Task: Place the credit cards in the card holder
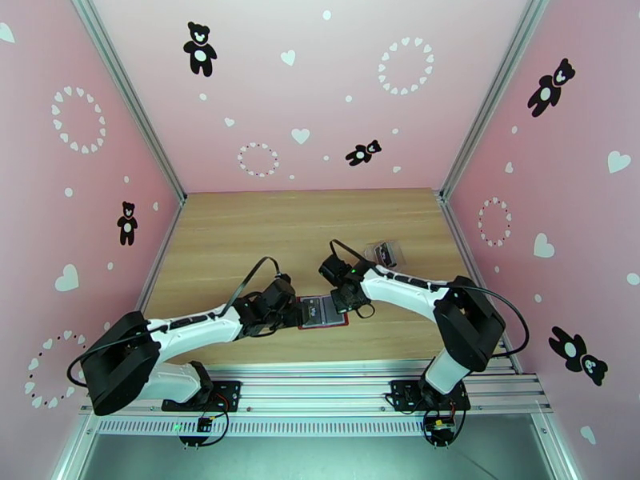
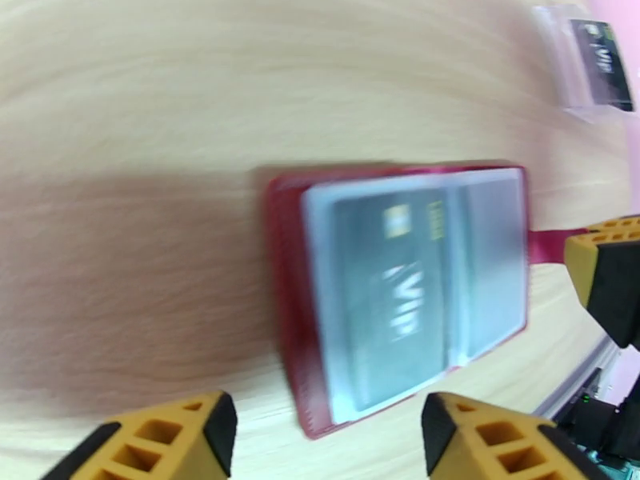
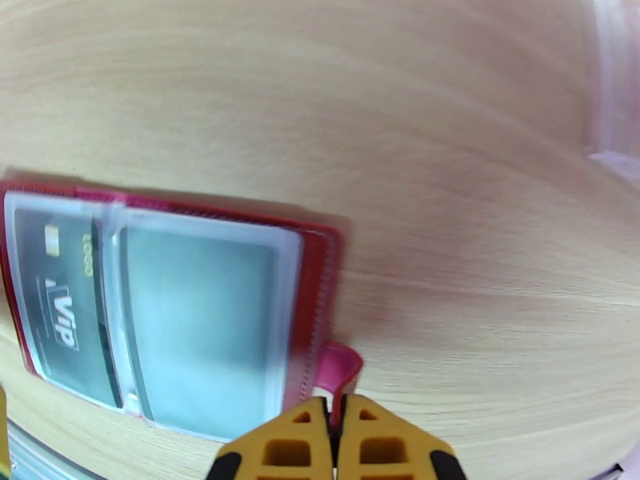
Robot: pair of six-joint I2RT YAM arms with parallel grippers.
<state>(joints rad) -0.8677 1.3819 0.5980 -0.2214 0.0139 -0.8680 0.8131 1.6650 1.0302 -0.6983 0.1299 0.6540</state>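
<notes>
Right jaws pinch the tab (image 3: 342,368) of the card holder (image 3: 317,270); left jaws gape.

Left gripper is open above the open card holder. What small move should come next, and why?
Probably lift the left gripper clear of the card holder. It is open and empty, and the grey VIP card sits inside a clear pocket; the neighbouring pocket looks empty. The right gripper is shut on the snap tab, apparently steadying the holder, so it can wait.

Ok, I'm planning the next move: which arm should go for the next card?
Left. The left gripper is open and empty at the edge of the wallet, while the right gripper is shut on the tab, apparently holding it.
</notes>
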